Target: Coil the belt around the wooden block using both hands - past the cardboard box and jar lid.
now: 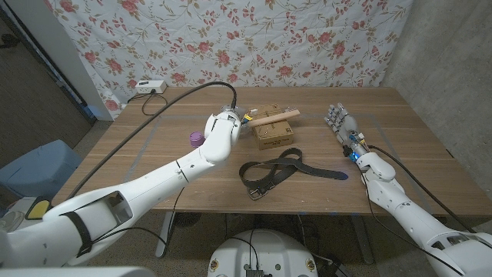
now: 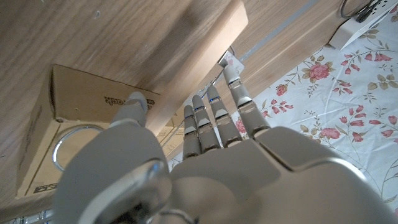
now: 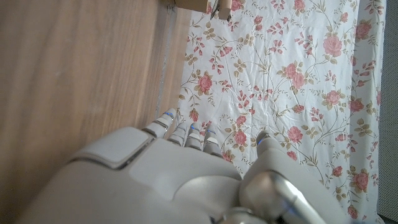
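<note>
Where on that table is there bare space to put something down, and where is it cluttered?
Bare wood lies between the black leather belt and the right hand, and along the left side beyond the small purple object. It is crowded mid-table: the left hand reaches to the long wooden block lying on the brown cardboard box, just behind the belt.

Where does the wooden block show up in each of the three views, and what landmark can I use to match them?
Head view: the wooden block lies across the top of the cardboard box, behind the belt, by the left hand.
Left wrist view: the block runs slantwise over the box, beyond the left hand's fingers.
Right wrist view: a small wooden piece at the frame's edge, probably the block.
Shared landmark: the floral cloth.
</note>
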